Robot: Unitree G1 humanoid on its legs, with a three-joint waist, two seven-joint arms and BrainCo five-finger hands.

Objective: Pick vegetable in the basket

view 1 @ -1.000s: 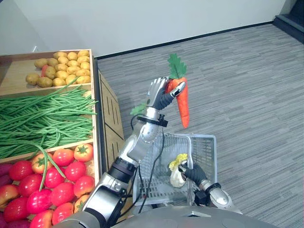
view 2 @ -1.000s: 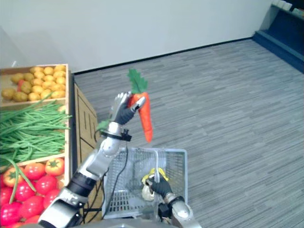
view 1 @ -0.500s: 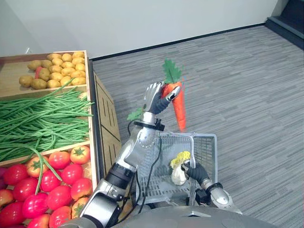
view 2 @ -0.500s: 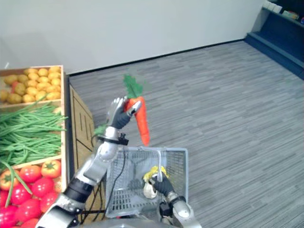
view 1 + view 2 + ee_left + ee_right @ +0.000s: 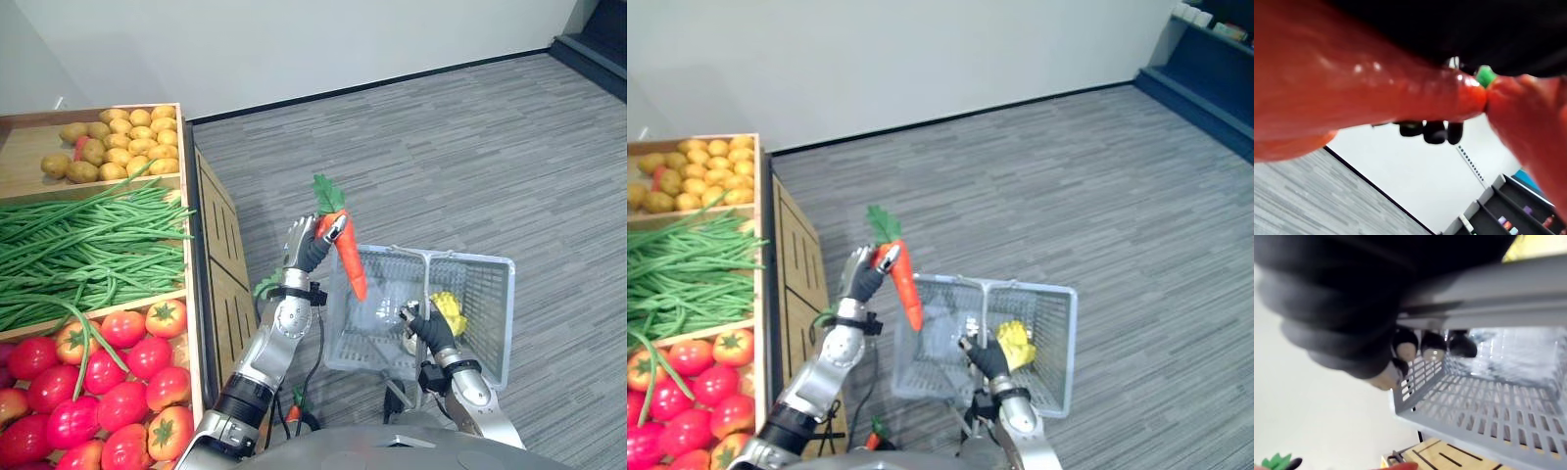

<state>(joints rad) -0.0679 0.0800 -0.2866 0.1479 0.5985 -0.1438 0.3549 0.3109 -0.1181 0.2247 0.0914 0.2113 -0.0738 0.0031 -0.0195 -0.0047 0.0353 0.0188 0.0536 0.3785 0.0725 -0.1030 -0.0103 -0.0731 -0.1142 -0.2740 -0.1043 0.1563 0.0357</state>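
**Status: carrot in left hand, basket in right hand**

1. Left hand. My left hand (image 5: 306, 245) is raised in front of the wooden produce stand (image 5: 221, 245). Its fingers (image 5: 1435, 132) are curled round the upper end of the carrot (image 5: 348, 262), so the grip is closed on it. The carrot hangs with its green leaves (image 5: 328, 194) upward and its tip pointing down. The tip lies at the left rim of the basket (image 5: 490, 313). I cannot tell whether it is over the inside or just outside the rim.

2. Right hand. My right hand (image 5: 431, 331) is low in front of me. Its fingers (image 5: 1432, 345) are wrapped round the basket's grey handle (image 5: 428, 279), and the grip is closed on that bar. The grey mesh basket hangs above the grey floor (image 5: 470, 147), to the right of the stand.

3. Basket contents. A yellow item (image 5: 450, 311) lies inside the basket, just beside my right hand. The carrot is not in the basket.

4. Stand. The stand is on my left. It holds potatoes (image 5: 113, 147) at the far end, green beans (image 5: 88, 245) in the middle and tomatoes (image 5: 98, 382) nearest to me.
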